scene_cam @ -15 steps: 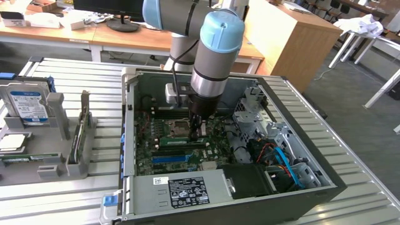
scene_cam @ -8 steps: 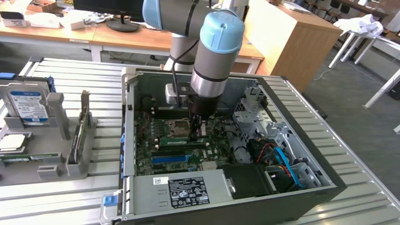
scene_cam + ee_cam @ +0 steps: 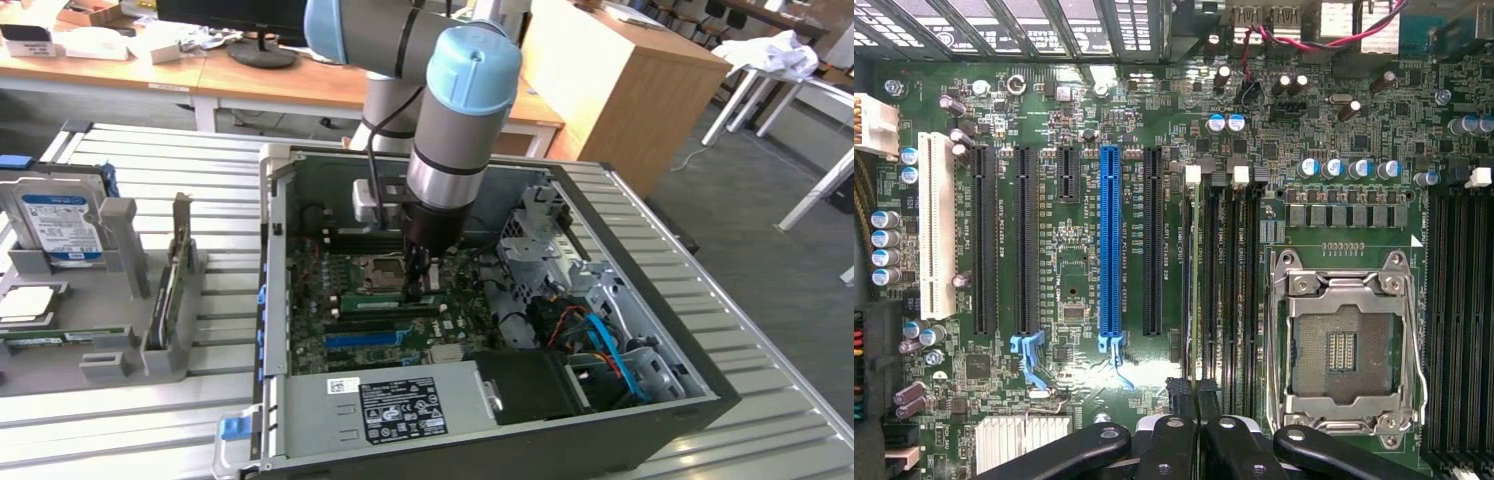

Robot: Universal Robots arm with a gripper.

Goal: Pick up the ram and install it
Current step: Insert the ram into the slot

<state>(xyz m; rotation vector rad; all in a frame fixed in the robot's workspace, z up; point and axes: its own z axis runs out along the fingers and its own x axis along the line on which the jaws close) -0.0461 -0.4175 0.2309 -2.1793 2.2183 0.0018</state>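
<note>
The ram shows edge-on as a thin green strip standing in a memory slot beside the CPU socket. My gripper is directly over it, its black fingers pressed together on the stick's top edge. In the exterior view the arm reaches straight down into the open computer case. There the gripper meets the motherboard at the green ram, just beside the socket.
Black memory slots run parallel to the ram, with a long blue slot strip and black expansion slots further over. A power supply and drive cage crowd the case. A grey holder outside it carries a hard drive.
</note>
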